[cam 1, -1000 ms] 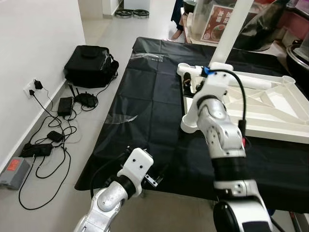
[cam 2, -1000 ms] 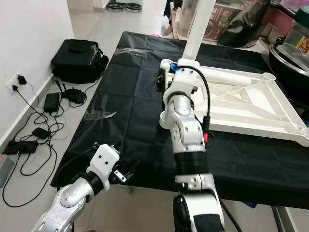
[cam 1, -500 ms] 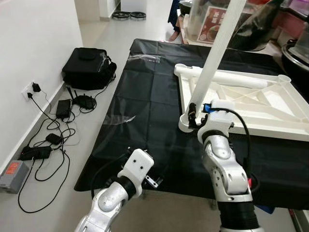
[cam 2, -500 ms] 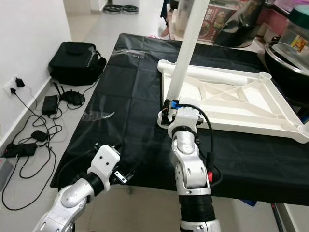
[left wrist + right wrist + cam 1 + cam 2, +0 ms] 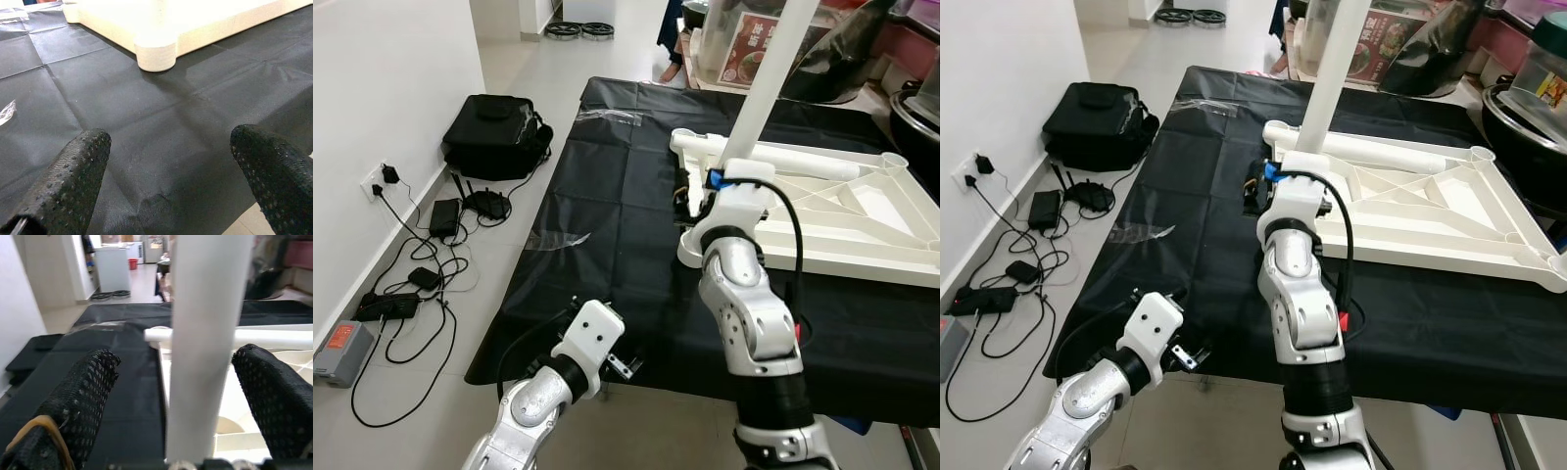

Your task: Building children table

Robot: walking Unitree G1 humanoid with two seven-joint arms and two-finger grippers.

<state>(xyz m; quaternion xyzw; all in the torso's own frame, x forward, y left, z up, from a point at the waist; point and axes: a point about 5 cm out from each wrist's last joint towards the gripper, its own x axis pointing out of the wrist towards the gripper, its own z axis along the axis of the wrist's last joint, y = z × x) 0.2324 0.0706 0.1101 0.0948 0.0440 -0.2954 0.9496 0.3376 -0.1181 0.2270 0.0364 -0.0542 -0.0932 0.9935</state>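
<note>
- Since half a second ago, your right gripper (image 5: 171, 401) has moved around the long white round table leg (image 5: 766, 78), which has stayed about as slanted as before; the leg now rises through the upper middle of the left eye view.
- Your right gripper's two black fingers (image 5: 80, 401) stand spread on either side of the leg, with a clear gap showing only on the left side in the wrist view.
- That leg's foot is hidden behind the wrist, close to the near-left corner socket (image 5: 693, 253) of the upside-down white plastic tabletop (image 5: 862, 225), right of centre on the black cloth (image 5: 607, 225). Seating looks unfinished, so line up before pressing.
- Your left gripper (image 5: 166, 161) hovers low at the cloth's near edge, lower left, fingers wide apart and empty.
</note>
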